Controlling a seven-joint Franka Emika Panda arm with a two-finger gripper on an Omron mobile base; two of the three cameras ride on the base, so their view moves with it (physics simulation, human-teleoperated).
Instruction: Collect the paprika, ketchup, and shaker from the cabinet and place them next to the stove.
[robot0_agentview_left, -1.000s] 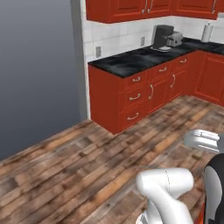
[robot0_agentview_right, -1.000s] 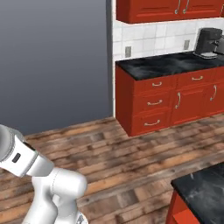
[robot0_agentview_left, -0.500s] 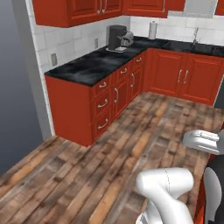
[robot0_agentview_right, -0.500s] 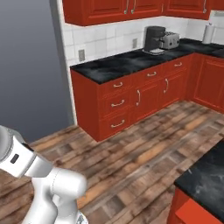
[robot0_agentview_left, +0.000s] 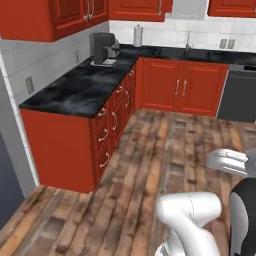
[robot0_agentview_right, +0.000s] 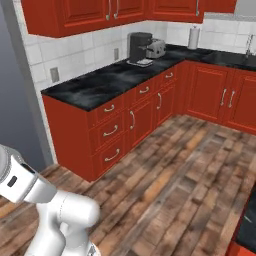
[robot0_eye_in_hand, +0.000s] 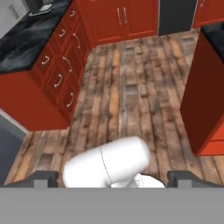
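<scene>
My gripper (robot0_eye_in_hand: 112, 178) is wide open, holding nothing; my base has swung, so the counter (robot0_agentview_left: 75, 92) now sits near left.

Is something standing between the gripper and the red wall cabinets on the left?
Yes. The gripper is open and hangs above the wooden floor, away from the wall cabinets. Their doors are shut, so what is inside is hidden. Below them, the black counter with a coffee machine on it juts out.
</scene>
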